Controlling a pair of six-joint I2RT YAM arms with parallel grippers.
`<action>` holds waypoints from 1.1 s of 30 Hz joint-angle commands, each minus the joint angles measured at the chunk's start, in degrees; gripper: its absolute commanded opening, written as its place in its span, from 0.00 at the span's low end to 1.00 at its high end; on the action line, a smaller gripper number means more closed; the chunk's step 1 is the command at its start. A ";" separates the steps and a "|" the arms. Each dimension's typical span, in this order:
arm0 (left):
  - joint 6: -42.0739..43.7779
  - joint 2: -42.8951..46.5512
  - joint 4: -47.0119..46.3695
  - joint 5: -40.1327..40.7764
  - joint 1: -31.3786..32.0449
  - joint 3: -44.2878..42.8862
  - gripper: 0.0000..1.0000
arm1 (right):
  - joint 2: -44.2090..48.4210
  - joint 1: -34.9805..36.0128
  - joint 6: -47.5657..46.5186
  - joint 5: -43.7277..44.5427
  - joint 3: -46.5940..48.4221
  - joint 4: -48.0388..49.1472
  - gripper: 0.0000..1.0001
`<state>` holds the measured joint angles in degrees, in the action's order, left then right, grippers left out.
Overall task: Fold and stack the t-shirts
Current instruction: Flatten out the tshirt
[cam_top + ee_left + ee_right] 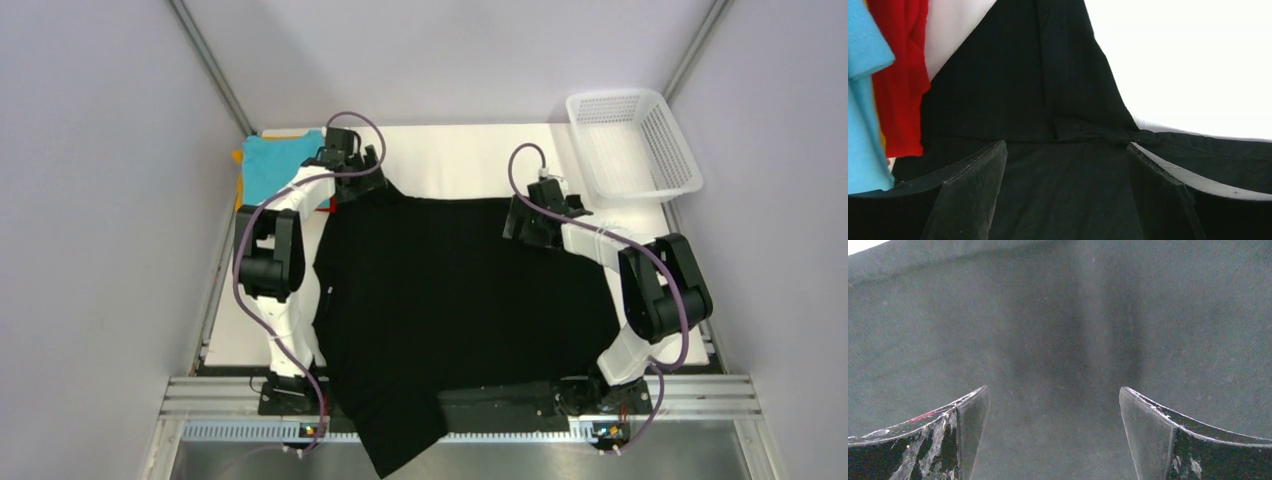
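A large black t-shirt (460,290) lies spread flat on the white table (450,160), its lower part hanging over the near edge. My left gripper (358,180) hovers open over the shirt's far left corner. In the left wrist view the left gripper (1066,145) has only black cloth (1048,75) beneath its spread jaws. My right gripper (525,222) is open over the far right edge. The right wrist view shows the right gripper (1053,388) with flat black fabric (1048,315) below and nothing held. Folded teal (275,160), orange-yellow (238,158) and red (325,205) t-shirts lie stacked at the far left.
A white plastic mesh basket (630,140) stands at the table's far right corner. The teal shirt (863,100) and red shirt (898,75) lie just left of my left gripper. Grey walls close in the table on both sides and at the back.
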<state>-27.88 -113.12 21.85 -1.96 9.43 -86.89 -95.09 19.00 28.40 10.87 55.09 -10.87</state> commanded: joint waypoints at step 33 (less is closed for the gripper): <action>-6.80 -11.90 -3.35 -6.88 -0.99 -8.11 0.22 | -6.23 0.29 2.27 1.30 -0.21 -0.64 0.98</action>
<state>-33.56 -124.42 20.51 -7.01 8.67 -92.75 -98.15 19.09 29.80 12.05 54.87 -9.45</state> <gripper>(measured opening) 0.263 0.984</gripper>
